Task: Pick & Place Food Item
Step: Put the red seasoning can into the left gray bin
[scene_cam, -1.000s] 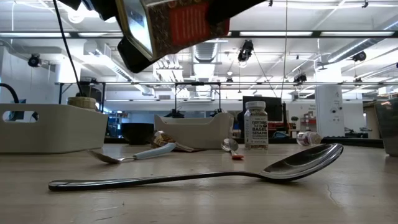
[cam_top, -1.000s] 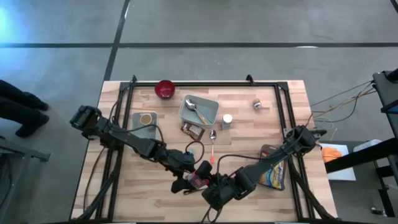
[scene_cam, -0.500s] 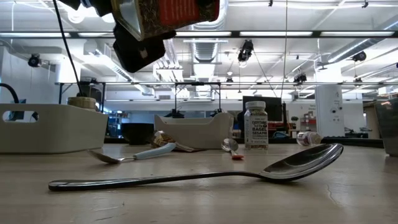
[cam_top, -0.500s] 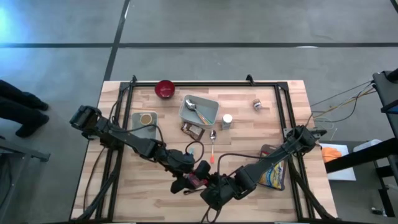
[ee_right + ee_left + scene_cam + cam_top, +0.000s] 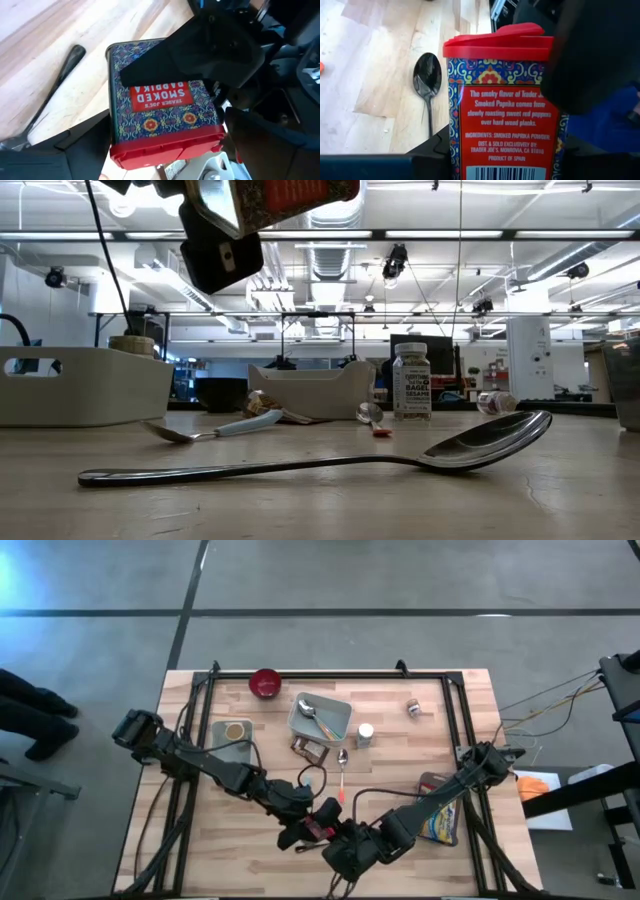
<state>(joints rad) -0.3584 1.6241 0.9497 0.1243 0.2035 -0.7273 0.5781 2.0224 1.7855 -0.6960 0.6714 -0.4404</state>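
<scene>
Two grippers meet over the near edge of the wooden table (image 5: 470, 700), low in the centre of the high view, with a red-lidded, blue-patterned smoked paprika tin (image 5: 505, 105) between them.
We see the left gripper (image 5: 312, 827) clamped on the tin, which hangs in the air at the top of the low view. We see the right gripper (image 5: 352, 845) just beside it with fingers spread. A long steel spoon (image 5: 330, 455) lies on the table below, in the low view's foreground.
</scene>
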